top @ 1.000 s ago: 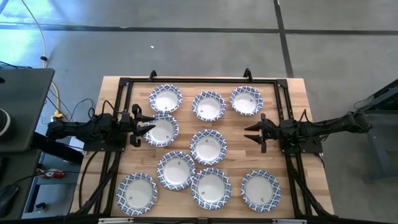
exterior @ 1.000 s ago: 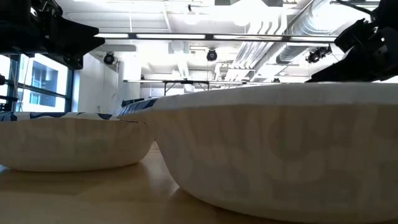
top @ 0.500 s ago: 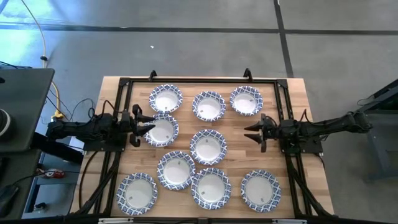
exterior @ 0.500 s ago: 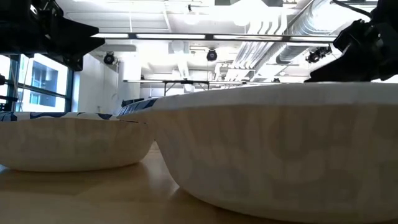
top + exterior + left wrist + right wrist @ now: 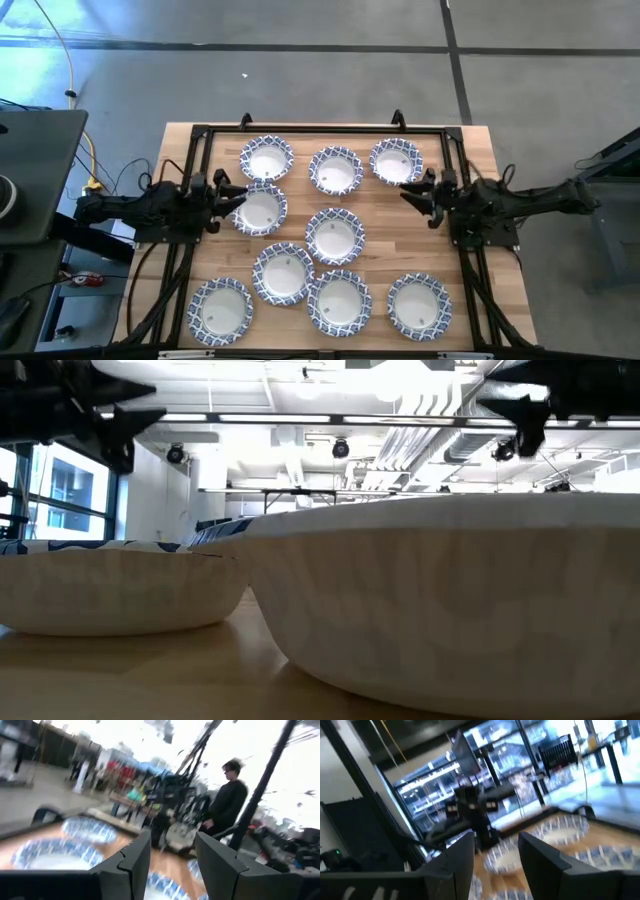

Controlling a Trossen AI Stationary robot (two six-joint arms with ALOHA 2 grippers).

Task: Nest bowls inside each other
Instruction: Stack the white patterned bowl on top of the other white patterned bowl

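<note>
Grey concrete floor surrounds a wooden table [image 5: 480, 300] fenced by a black frame [image 5: 320, 128]. On it lie nine bowls, all separate, none nested yet: three in a back row, one at the left [image 5: 258, 209] partly under the left arm's reach, one in the middle [image 5: 334, 236], and four toward the front.

Both arms hover above the table with nothing held. The left gripper [image 5: 228, 195] sits over the near rim of the left bowl, its fingers [image 5: 135, 857] parted by a moderate gap. The right gripper [image 5: 415, 192] hangs just beside the back-right bowl [image 5: 396, 161], fingers [image 5: 462, 857] likewise apart and empty.

The step in hand looks like picking a first bowl. To do it well, each gripper should come down on the patterned rim, one finger inside and one outside, pinch firmly, lift level, then lower the bowl centred into a neighbour so it seats instead of riding up on the edge. The arms should take different bowls to avoid crossing.

No brand, label or readable writing shows anywhere.
</note>
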